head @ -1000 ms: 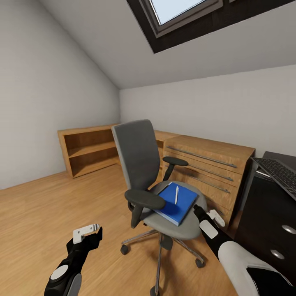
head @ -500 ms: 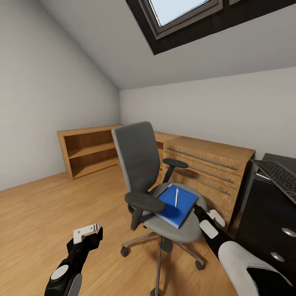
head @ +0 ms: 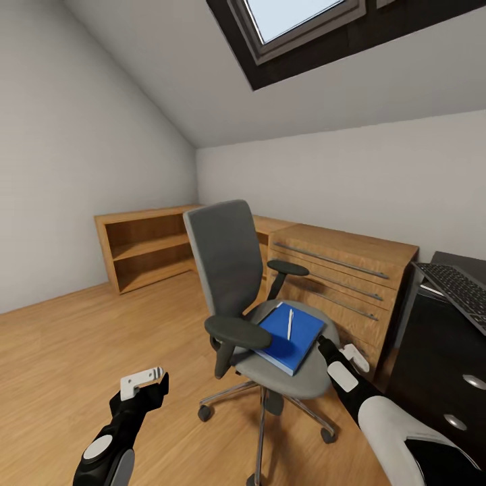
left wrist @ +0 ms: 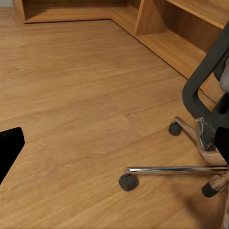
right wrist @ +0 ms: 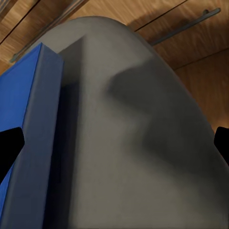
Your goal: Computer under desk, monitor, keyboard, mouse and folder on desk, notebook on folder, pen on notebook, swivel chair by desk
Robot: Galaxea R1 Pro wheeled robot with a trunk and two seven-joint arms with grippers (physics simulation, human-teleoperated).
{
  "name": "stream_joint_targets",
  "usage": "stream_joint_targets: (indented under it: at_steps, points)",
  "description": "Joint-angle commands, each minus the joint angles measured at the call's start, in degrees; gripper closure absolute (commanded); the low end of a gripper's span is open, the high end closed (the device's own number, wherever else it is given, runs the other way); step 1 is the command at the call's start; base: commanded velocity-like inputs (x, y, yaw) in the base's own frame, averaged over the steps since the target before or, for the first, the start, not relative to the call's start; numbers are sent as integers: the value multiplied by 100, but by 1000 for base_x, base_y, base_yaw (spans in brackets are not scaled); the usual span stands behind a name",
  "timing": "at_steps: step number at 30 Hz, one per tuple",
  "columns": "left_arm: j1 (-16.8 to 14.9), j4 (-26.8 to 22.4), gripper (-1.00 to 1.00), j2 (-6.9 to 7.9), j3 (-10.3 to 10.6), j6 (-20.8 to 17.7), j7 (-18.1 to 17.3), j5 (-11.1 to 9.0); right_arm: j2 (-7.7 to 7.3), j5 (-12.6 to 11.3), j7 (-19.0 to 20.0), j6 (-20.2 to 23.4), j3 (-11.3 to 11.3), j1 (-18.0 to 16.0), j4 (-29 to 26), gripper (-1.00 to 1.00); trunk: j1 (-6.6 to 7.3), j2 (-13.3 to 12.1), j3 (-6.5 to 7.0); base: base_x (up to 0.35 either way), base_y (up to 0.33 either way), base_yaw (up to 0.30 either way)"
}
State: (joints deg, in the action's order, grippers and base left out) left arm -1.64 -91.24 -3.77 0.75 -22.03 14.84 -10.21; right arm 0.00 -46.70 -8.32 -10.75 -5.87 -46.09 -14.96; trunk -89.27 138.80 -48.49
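The grey swivel chair [head: 233, 270] stands mid-room on the wood floor. On its seat lies the blue folder [head: 291, 331], and the white pen [head: 289, 324] rests on top of it. My right gripper [head: 339, 351] is open at the seat's near right edge; its wrist view has the folder [right wrist: 24, 119] edge-on and the seat [right wrist: 138, 143] between the spread fingers. My left gripper [head: 150, 386] hangs open, low and left of the chair's base [left wrist: 191, 168]. The keyboard [head: 459, 287] lies on the black desk [head: 439, 351] at far right. Monitor, computer, mouse and notebook are out of view.
A light-wood drawer chest [head: 344, 277] stands right behind the chair, beside the desk. A low light-wood shelf unit [head: 145, 246] runs along the back left corner. Open floor [head: 67, 351] lies to the left. A skylight [head: 297, 20] is overhead.
The view dipped very slightly a second ago, a camera shift. Both grippers, the chair, folder and pen have kept their places since.
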Motion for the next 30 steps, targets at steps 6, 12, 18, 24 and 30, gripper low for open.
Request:
stream_joint_targets:
  at_steps: [6, 12, 18, 24, 30]
  points:
    - [-5, -8, -100, 0, 11, -21, 45, -60, 0, -55, -11, -18, 7, -4, 2, -100, 1, 3, -6, -174, 0, 0]
    - [-5, -8, -100, -1, 12, -21, 45, -60, 0, -60, -12, -16, 7, -5, 23, -100, 1, 3, -6, -317, 0, 0]
    - [-3, -8, -100, -1, 12, -21, 45, -60, 13, -65, -12, -15, 10, -4, 44, -100, 1, 3, -6, -331, 0, 0]
    - [-4, -8, -100, 2, 8, -21, 45, -60, 51, -67, -12, 0, 15, -5, 67, -100, 1, 3, -6, -221, 0, 0]
    - [-5, -8, -100, 0, 7, -21, 45, -60, 104, -67, -19, 48, 16, -5, 73, -100, 1, 3, -6, -37, 0, 0]
